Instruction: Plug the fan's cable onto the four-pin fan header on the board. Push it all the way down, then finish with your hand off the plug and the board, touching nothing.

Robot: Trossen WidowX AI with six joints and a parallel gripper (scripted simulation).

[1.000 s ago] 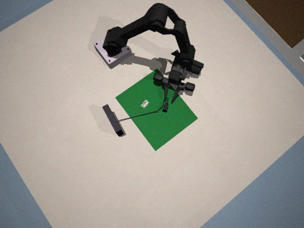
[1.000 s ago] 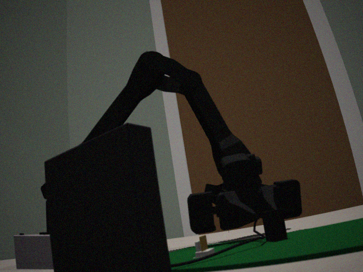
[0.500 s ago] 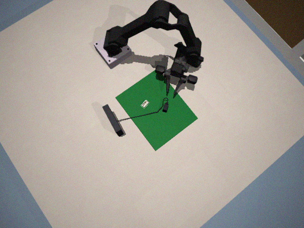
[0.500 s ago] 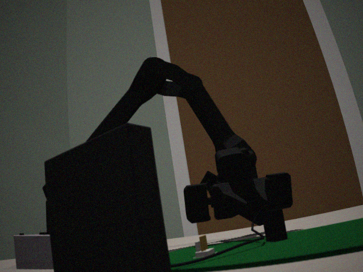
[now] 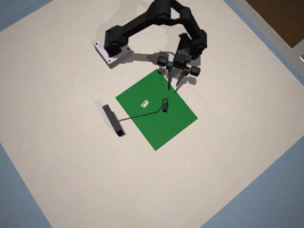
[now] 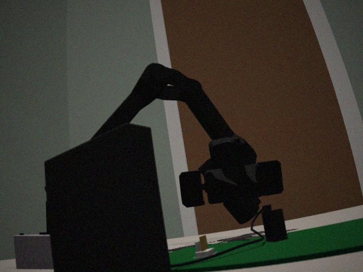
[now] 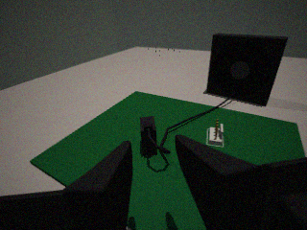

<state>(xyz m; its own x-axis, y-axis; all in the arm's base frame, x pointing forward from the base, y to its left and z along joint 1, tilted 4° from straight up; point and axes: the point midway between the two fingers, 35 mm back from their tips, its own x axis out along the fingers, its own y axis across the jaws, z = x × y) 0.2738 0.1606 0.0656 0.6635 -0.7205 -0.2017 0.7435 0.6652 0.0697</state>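
Observation:
The cable's black plug [image 5: 165, 107] [image 6: 274, 225] [image 7: 148, 121] appears to stand upright on the green board [image 5: 154, 137] [image 6: 322, 237] [image 7: 96, 144], with the cable looping from its upper end. The white four-pin header [image 5: 145, 104] [image 6: 205, 252] [image 7: 215, 137] is bare, its pins pointing up, to one side of the plug. My gripper [image 5: 172, 90] [image 7: 153, 144] is partly open and empty. Its tips are apart from the plug, back toward the board's edge in the top view. In the wrist view the plug shows beyond the gap between the fingers.
The black fan [image 5: 112, 120] [image 6: 105, 199] [image 7: 245, 69] stands on the table beside the board, on the header's side. Its thin cable [image 5: 145, 114] [image 7: 197, 116] crosses the board, passing near the header, to the plug. The arm's pale base [image 5: 110, 62] [image 6: 33, 251] is beyond the board.

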